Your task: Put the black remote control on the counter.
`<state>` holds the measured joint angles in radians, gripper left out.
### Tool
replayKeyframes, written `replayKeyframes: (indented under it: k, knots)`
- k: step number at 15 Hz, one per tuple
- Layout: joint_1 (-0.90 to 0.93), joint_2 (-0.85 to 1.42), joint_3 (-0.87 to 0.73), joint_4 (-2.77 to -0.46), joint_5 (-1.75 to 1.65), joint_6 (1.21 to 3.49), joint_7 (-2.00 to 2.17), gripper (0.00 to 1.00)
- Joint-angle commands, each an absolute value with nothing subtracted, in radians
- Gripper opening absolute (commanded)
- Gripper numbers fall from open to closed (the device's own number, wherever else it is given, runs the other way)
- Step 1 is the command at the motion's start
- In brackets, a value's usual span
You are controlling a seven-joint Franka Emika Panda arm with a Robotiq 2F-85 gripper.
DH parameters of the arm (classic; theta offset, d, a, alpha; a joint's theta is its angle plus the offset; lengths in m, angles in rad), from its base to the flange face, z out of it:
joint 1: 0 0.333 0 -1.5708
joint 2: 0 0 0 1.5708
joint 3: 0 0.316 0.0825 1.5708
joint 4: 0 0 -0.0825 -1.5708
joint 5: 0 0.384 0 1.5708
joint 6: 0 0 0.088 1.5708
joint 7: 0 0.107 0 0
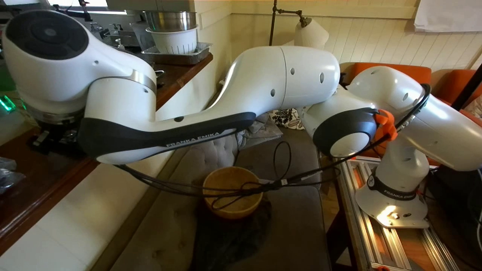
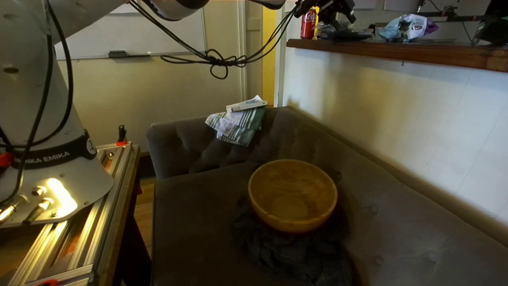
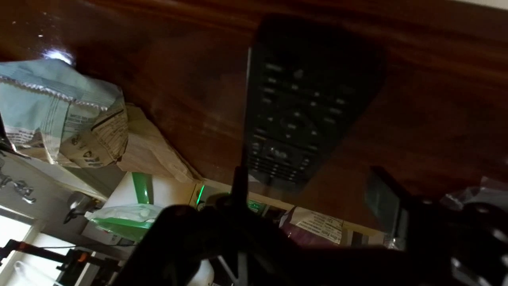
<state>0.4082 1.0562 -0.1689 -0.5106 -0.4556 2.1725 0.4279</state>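
Black remote control [image 3: 293, 119]: one, oblong, keys upward with pale markings. We find it lying on the counter [image 3: 190, 79], a glossy reddish-brown wooden top.

Gripper [image 3: 308, 178]: one, black, two-fingered, at the end of the white Franka arm [image 1: 308, 75]. In the wrist view we see its fingers spread wide, with hold of nothing. The lower end of the remote shows in the gap, closer to one finger than to the other; whether that finger touches it we cannot tell. In both exterior views we place the gripper over the counter.

Also on the counter: a crumpled, printed, pale blue-green packet [image 3: 59, 111], apart from the remote; a red drink can [image 2: 308, 24], upright; clear plastic wrapping [image 1: 9, 175]; a foil tray [image 1: 203, 51] bearing a white colander [image 1: 173, 41], with a steel bowl [image 1: 171, 21] stacked on top.

Sofa [image 2: 194, 210]: grey, button-tufted, lower than the counter. On its seat we record a round wooden bowl [image 2: 293, 194], mouth upward, set on a rumpled dark cloth [image 2: 297, 258]. Over the end of the sofa, a green-and-white striped towel [image 2: 238, 131], topped by a flat white item [image 2: 246, 104], its kind unclear to us.

Cables [image 2: 222, 61]: black, looped, hanging beneath the arm.
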Motion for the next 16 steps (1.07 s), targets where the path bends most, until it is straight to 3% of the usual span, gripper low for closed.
replayKeyframes:
  k: [1, 7, 9, 10, 12, 16]
  knots:
    - [0.413, 1.080, -0.173, -0.476, -0.445, 2.152, 0.466, 0.47]
    - [0.408, 1.037, -0.173, -0.462, -0.441, 2.139, 0.503, 0.03]
    - [0.398, 1.070, -0.206, -0.302, -0.409, 2.060, 0.474, 0.00]
    - [0.410, 0.979, -0.238, -0.416, -0.428, 2.096, 0.513, 0.32]
    - [0.407, 0.947, -0.287, -0.376, -0.451, 2.039, 0.508, 0.29]
    - [0.393, 0.878, -0.298, -0.363, -0.445, 1.877, 0.280, 0.55]
